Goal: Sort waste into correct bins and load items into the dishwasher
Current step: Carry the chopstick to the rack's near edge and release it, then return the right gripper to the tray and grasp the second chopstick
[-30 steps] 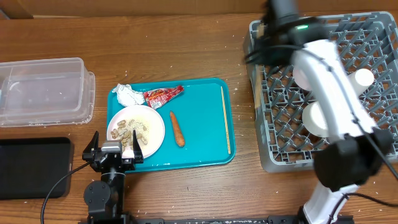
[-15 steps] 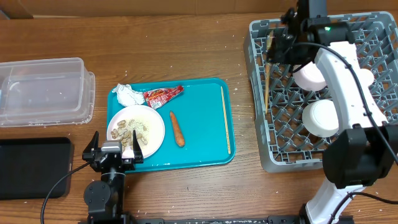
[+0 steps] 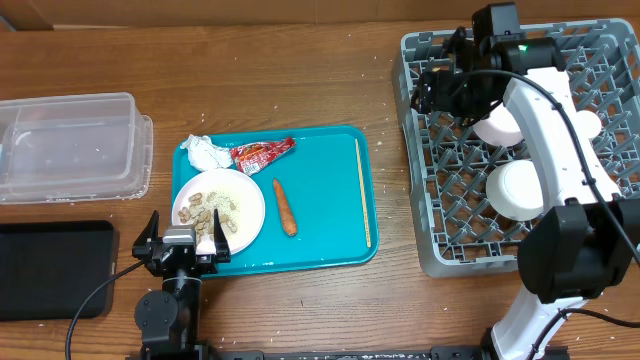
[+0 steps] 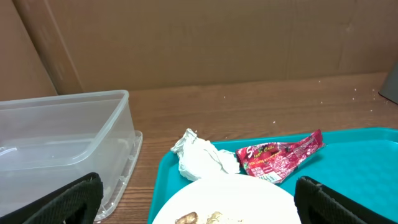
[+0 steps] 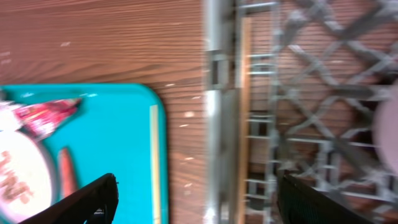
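Overhead shows my right pincer [image 3: 435, 88] above the left wall of the grey dish rack [image 3: 418, 215], fingers spread wide and holding nothing. One chopstick [image 5: 244, 93] lies inside the rack along that wall, and the other chopstick [image 3: 362, 190] lies on the teal tray [image 3: 330, 150]. My left pincer [image 3: 186, 240], fingers also wide apart, hangs at the near edge of the white plate [image 3: 252, 200] of beige scraps [image 3: 210, 208], with the napkin [image 3: 205, 152], red wrapper [image 3: 262, 153] and carrot stick [image 3: 285, 207] beyond.

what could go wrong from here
The thin wooden chopstick lies flat just inside the grey plastic dish rack's left wall; it may slip through the open lattice. The second wooden chopstick lies flat on the teal tray, so a pinch may miss or skid. The round white plate holds beige food scraps that could spill if lifted.
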Robot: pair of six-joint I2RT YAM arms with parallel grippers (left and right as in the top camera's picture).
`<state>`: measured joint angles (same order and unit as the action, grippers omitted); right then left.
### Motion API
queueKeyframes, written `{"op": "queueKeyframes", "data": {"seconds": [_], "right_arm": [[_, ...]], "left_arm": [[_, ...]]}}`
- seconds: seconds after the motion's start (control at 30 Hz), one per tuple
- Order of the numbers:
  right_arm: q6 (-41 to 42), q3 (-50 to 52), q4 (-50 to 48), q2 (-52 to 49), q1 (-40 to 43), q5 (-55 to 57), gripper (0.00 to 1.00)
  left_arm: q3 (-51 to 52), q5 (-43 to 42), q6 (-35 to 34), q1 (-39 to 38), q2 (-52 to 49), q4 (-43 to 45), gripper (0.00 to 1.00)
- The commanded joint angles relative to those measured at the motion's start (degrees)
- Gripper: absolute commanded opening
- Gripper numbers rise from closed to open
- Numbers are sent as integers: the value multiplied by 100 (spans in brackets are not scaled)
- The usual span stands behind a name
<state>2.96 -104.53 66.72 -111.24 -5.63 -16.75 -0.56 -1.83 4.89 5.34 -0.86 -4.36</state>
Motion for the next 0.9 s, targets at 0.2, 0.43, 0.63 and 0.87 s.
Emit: {"op": "queueKeyframes", "data": {"seconds": [0.2,0.43,0.63,0.87], "right_arm": [[787,291,-243,315,-1351,584,81],[1281,1180,-1054,-35,-2146,817,79],[1364,1386,-1224,-483,-2430,815,76],[1362,1421,-1261,-828,-2494,820,77]], "left_arm": [[24,37,-17,37,59,-4,100],[24,39,-17,37,59,-4,100],[24,37,-17,37,59,-4,100],[24,37,-17,37,59,-4,100]]}}
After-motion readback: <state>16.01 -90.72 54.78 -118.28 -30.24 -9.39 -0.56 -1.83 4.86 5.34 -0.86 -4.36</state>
